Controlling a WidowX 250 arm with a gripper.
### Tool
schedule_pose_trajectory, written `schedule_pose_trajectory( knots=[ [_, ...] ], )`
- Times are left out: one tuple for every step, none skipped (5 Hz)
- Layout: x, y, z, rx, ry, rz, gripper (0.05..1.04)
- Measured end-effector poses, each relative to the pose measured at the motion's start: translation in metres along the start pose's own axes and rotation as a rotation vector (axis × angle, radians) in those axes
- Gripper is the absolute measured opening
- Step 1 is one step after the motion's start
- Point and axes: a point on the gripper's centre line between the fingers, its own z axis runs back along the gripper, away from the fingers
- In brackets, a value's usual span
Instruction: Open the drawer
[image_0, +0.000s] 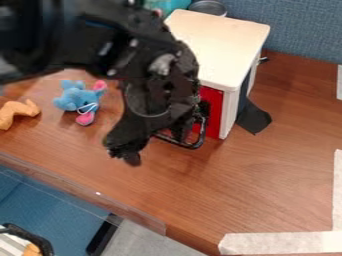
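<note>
Pincer (155, 145) open, its fingers spread: one finger hangs over the wood at about eight o'clock from the drawer's handle (192, 145), while the other sits close beside or just inside that handle. Black lies on black there, so, in fairness, I can't say whether the two touch.

The step in hand, as I judge it, is catching the handle. The inner finger wants to be well behind the bar before any pull begins; either a closed grip on the bar or a simple hook from within should do. Then the draw should run level, towards seven o'clock, square to the front, and slow at first in case the fit is tight. Lifting on the way could tip the light-looking cabinet (220, 45) or jam the runner, and a sideways drag could swing the whole box round. If the finger catches only the bar's lower edge, it may slip off.

The drawer (214, 112) is set in the front of the cabinet, at about one o'clock from the pincer's tips. Its face is bright red, partly hidden by the arm, and looks shut or very nearly so. The handle is a thin, dark, squared loop standing out from that face, its corners rounded. Pale wood tops the cabinet, with whitish walls below.
</note>
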Motion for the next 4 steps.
schedule_pose_trajectory(
  knots=[
    [0.004, -0.007, -0.005, 0.014, 0.0, 0.069, 0.999],
    [0.01, -0.008, -0.015, 0.026, 0.032, 0.134, 0.999],
    [0.015, -0.009, -0.027, 0.034, 0.049, 0.16, 0.999],
    [0.022, -0.014, -0.035, 0.028, 0.064, 0.187, 0.999]
  ],
)
